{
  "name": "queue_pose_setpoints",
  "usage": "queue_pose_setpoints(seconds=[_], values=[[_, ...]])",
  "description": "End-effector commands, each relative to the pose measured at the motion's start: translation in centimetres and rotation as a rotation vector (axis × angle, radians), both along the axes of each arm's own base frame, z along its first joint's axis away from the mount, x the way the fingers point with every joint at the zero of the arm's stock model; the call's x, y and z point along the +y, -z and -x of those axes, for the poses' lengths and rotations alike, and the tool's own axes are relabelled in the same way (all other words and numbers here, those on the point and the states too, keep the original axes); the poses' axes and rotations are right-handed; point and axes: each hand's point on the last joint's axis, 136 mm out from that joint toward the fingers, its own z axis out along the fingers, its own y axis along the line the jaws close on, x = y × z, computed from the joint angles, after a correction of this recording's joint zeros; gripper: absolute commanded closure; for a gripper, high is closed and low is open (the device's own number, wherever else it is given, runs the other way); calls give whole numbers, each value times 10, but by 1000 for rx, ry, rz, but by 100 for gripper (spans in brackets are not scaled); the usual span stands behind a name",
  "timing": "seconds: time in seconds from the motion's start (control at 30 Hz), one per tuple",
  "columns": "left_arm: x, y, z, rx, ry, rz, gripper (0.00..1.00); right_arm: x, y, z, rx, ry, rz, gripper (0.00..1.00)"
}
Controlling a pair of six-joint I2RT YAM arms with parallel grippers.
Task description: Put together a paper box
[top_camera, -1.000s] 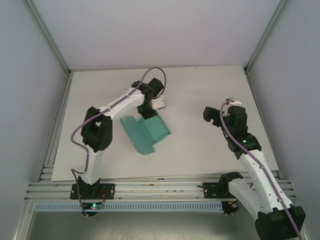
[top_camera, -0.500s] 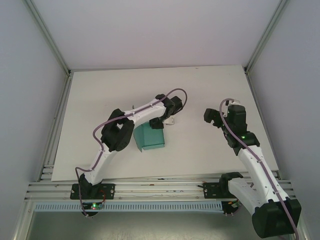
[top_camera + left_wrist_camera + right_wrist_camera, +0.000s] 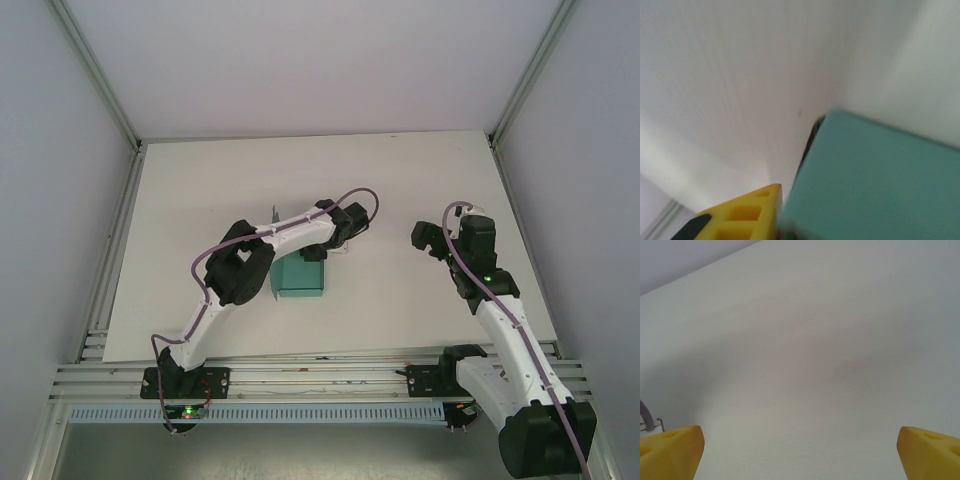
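— Top view?
— I see the box (image 3: 298,276) mid-table (image 3: 400,180), the left gripper (image 3: 318,250) at its far edge and the right gripper (image 3: 425,238) well apart.
— Left wrist?
— Box right beside one finger (image 3: 740,215); I can't tell whether it's gripped.
— Right wrist?
— Fingers (image 3: 670,447) spread wide over bare table.

paper box (image 3: 300,279) partly hidden under the left arm (image 3: 290,230)

Light: bright, even, diffuse, from overhead.
Shadows: soft grey band across the table (image 3: 805,365).
Focus: paper box (image 3: 880,180) blurred at close range, left wrist view.
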Motion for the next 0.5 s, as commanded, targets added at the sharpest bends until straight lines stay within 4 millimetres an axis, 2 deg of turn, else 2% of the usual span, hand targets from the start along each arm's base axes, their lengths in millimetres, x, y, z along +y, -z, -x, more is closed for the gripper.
queue_pose_setpoints(seconds=[0.0, 0.13, 0.33, 0.4, 0.43, 0.47], values=[[-12, 13, -1, 6, -11, 59, 65, 3, -5, -1, -31, -22, -13, 2], [-9, -9, -5, -27, 33, 49, 58, 5, -6, 0, -38, -38, -15, 2], [-8, -37, 3, -24, 37, 85, 38, 10, -9, 2, -38, -69, -17, 2], [-7, -43, 8, -11, 35, 99, 17, 10, -9, 2, -43, -72, -18, 2], [-6, -46, 12, 0, 36, 110, 2, 11, -9, 2, -43, -78, -19, 2], [-6, -49, 15, 5, 38, 119, 0, 12, -9, 2, -41, -83, -21, 2]])
